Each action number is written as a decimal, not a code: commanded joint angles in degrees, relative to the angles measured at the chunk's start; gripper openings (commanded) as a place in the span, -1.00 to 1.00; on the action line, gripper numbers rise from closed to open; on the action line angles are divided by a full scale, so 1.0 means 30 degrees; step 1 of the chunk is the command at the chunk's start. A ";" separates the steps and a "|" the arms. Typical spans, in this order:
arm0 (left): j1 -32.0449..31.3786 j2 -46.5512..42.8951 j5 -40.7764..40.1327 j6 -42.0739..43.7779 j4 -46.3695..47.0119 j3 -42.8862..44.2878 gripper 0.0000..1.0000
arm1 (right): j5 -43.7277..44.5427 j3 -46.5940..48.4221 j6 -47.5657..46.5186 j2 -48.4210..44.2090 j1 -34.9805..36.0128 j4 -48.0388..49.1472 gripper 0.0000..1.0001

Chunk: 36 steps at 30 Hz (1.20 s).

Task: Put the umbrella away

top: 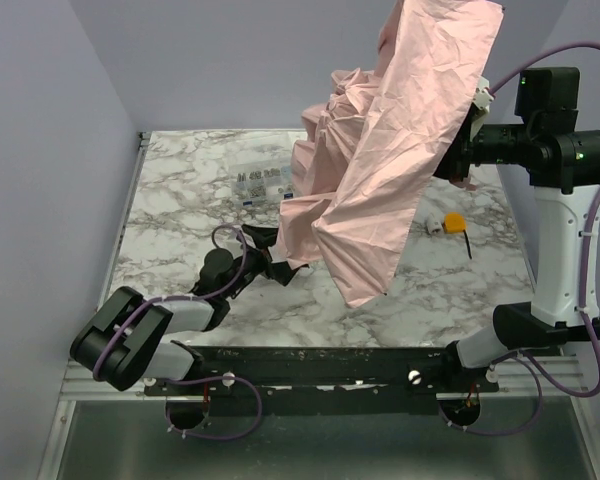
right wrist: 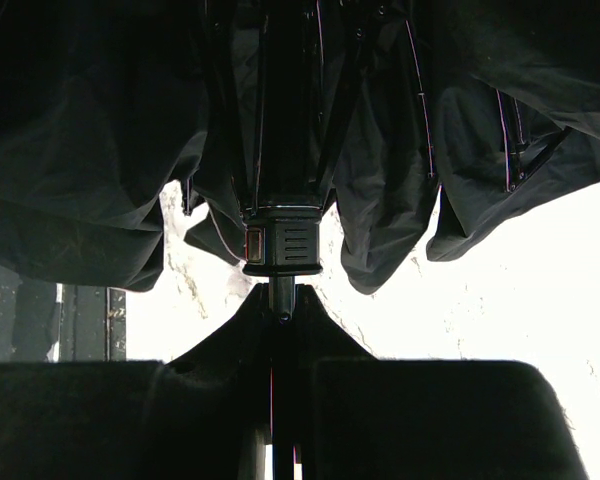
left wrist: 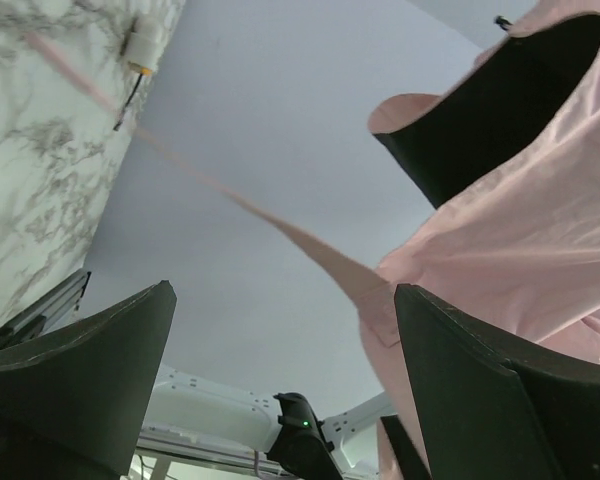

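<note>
The umbrella [top: 400, 150] hangs half folded above the table, its pale pink canopy draping down towards the marble. My right gripper [top: 460, 165] reaches in from the right, mostly hidden behind the fabric. In the right wrist view it [right wrist: 280, 300] is shut on the thin black shaft just below the black runner [right wrist: 282, 240], with the dark underside of the canopy [right wrist: 100, 150] hanging around it. My left gripper [top: 280, 262] is held above the table beside the canopy's lower edge. It [left wrist: 282, 290] is open, with nothing between its fingers; pink fabric [left wrist: 520, 220] and a pink strap [left wrist: 280, 225] hang just beyond them.
A clear compartment box [top: 258, 183] sits at the back of the marble table [top: 180, 230], partly behind the canopy. A small orange object [top: 452, 222] with a black stick lies at the right. Blue walls close in the left, back and right sides.
</note>
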 commanded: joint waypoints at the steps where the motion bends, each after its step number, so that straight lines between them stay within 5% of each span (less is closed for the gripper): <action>1: -0.0142 -0.0777 -0.0069 -0.0515 0.0380 -0.1110 0.89 | -0.1241 0.0062 0.0098 -0.0532 -0.0029 0.0894 -0.99; 28: -0.2701 0.1706 -0.3459 -0.3673 -0.1000 0.1217 0.88 | -0.2004 -0.1587 -0.0196 -0.1467 -0.0024 0.1195 -0.99; 36: -0.2732 0.3148 -0.3250 -0.3777 0.1543 0.1184 0.52 | -0.2032 -0.1782 -0.0185 -0.1664 -0.0024 0.1262 -0.99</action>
